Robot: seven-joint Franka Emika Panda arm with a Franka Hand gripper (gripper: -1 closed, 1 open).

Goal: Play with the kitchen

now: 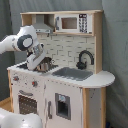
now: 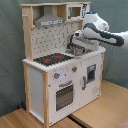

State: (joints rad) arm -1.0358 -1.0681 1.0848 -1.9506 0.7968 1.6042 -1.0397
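White and light-wood, the tall toy kitchen (image 1: 60, 70) stood before me; my gripper (image 2: 77, 49) hung over its counter beside the black stovetop (image 2: 51, 59), its opening indiscernible, with a metal pot right at the claw. Next, I judged, a careful level carry toward the sink.

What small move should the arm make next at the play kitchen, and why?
Probably a short sideways move toward the sink. The claw sits low over the counter beside the stovetop, right at a metal pot beside the sink. It grips the pot, so moving sideways would carry the pot toward the sink.
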